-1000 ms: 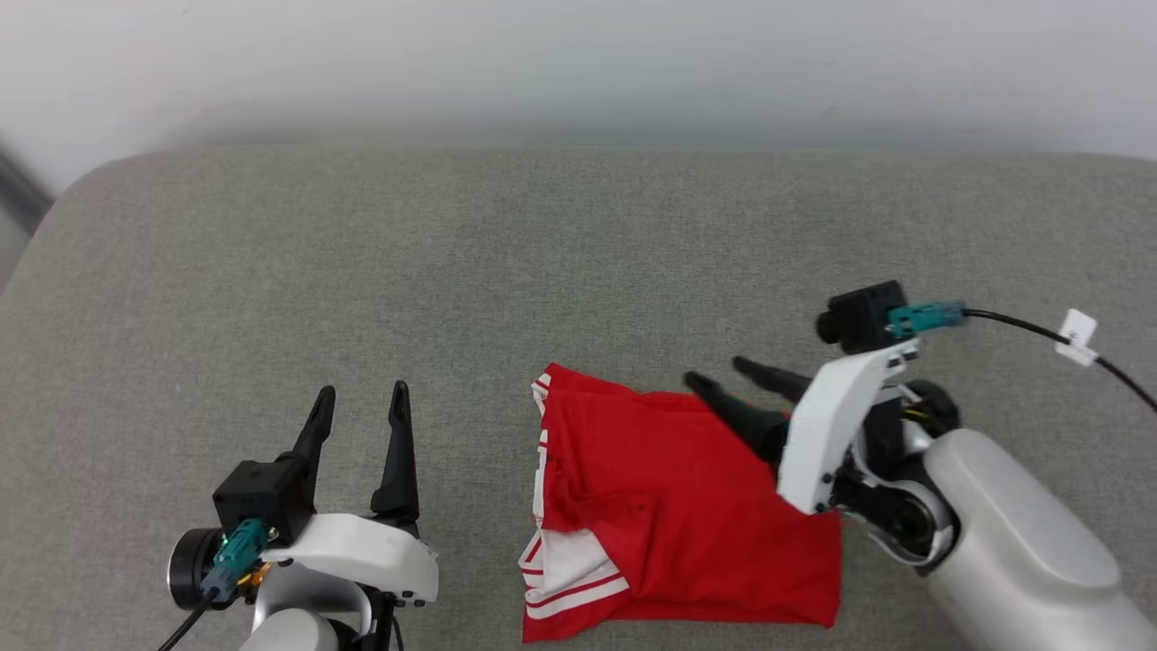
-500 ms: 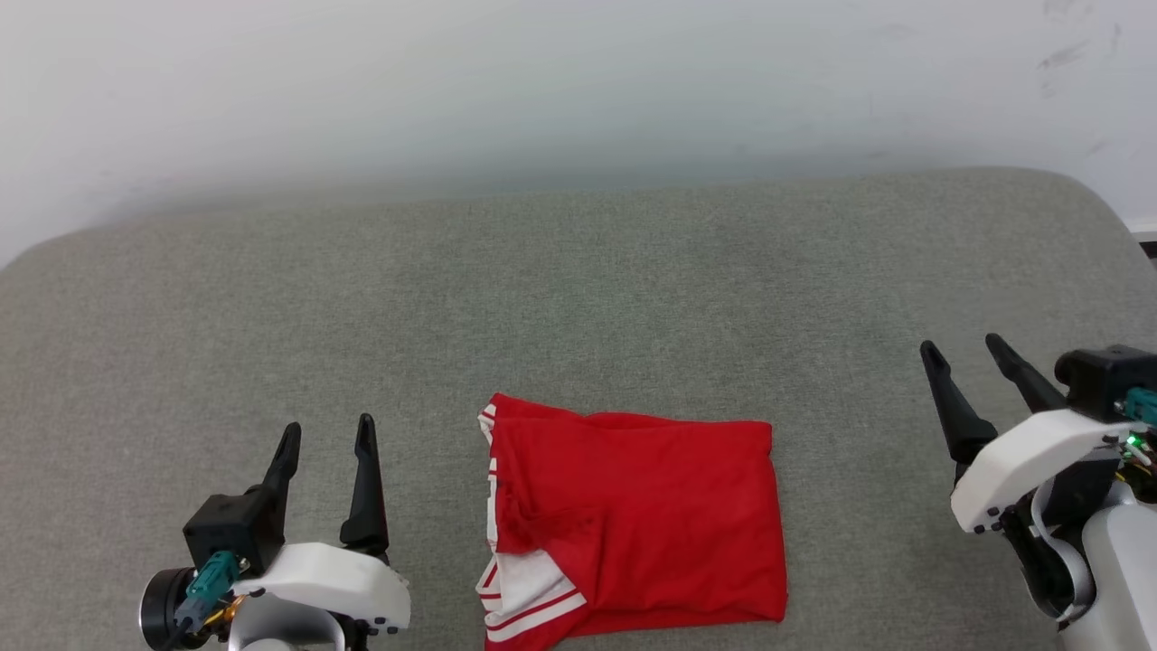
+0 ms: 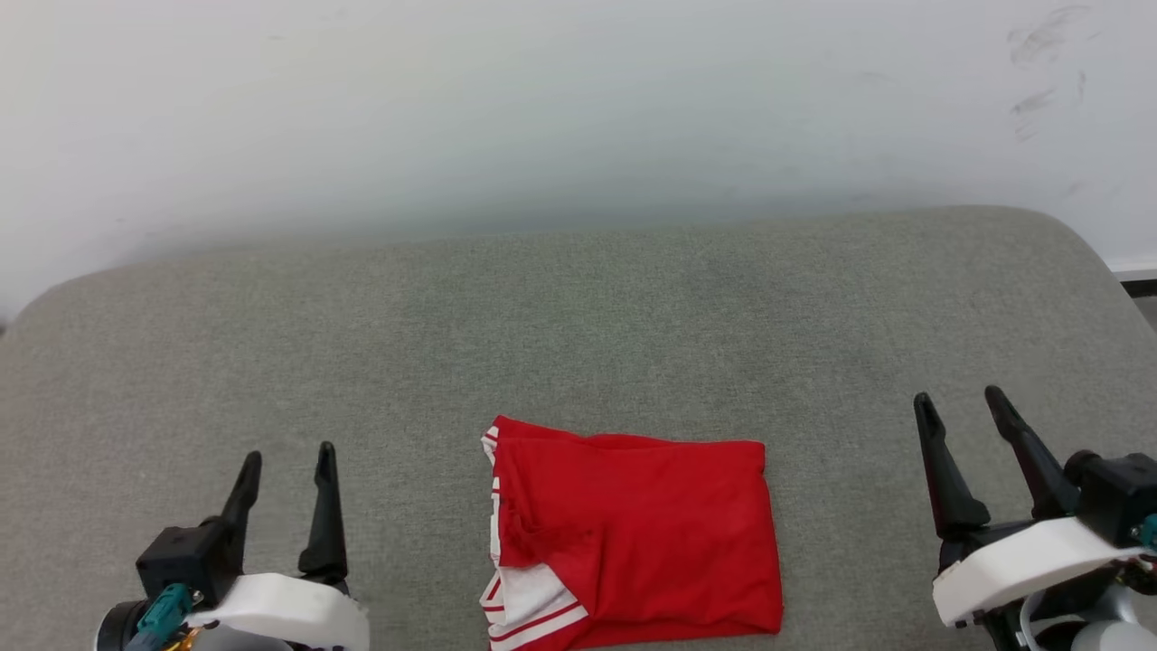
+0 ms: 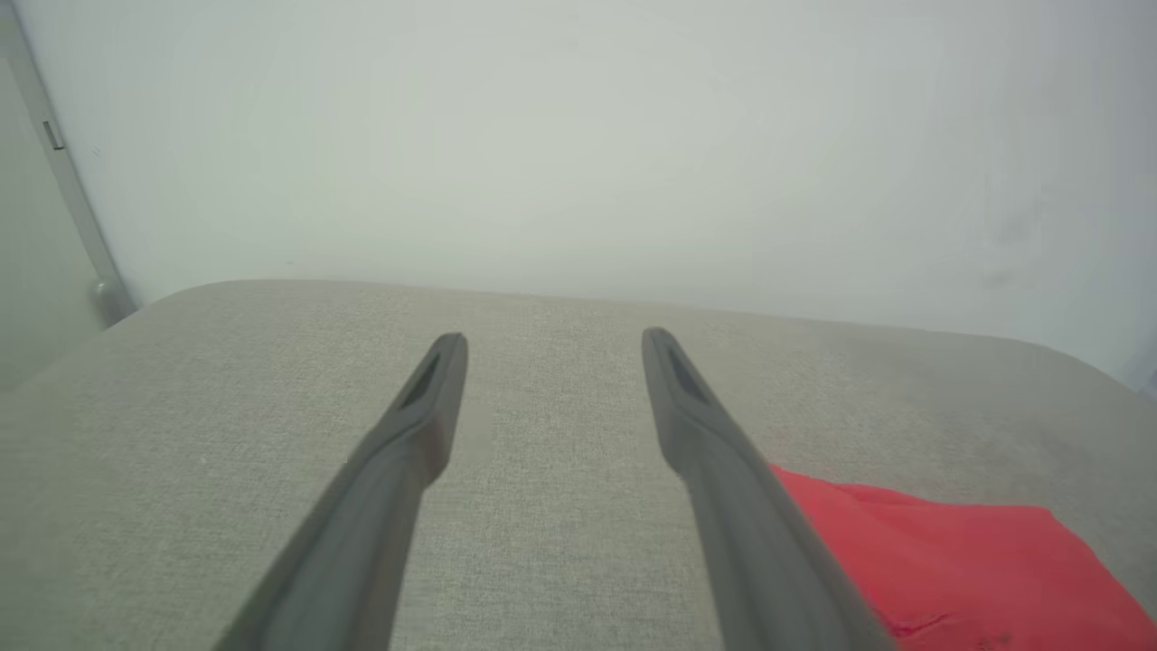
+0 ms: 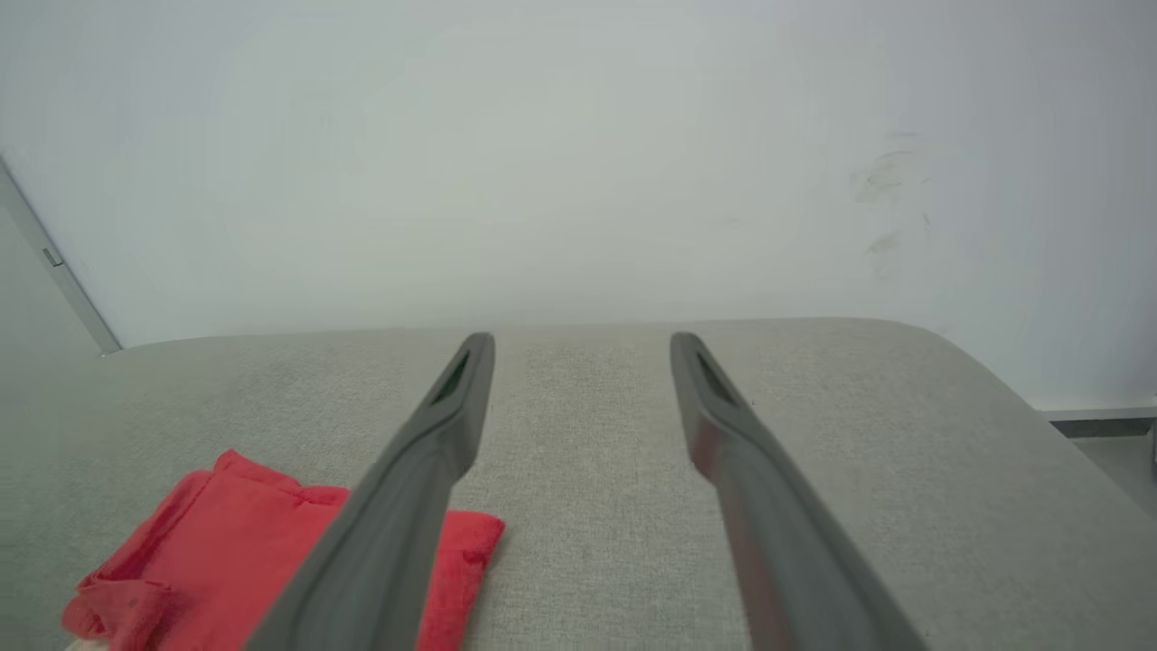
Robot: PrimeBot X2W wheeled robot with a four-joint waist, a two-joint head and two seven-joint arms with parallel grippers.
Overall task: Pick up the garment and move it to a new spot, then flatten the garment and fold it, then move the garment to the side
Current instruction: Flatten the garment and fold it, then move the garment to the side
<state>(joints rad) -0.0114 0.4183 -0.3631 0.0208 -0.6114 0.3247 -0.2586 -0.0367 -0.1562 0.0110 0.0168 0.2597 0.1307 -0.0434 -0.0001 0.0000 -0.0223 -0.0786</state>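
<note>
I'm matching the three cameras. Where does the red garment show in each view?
Head view: the garment, bottom centre.
Left wrist view: the garment, lower right corner.
Right wrist view: the garment, lower left corner.
Shared landmark: the grey cushion's far edge against the white wall.

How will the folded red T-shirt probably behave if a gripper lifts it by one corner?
The garment looks soft and thin, with wrinkles, so it would likely droop and unfold. Its layers lie loose, so a push would probably bunch it on the woven grey cushion.
</note>
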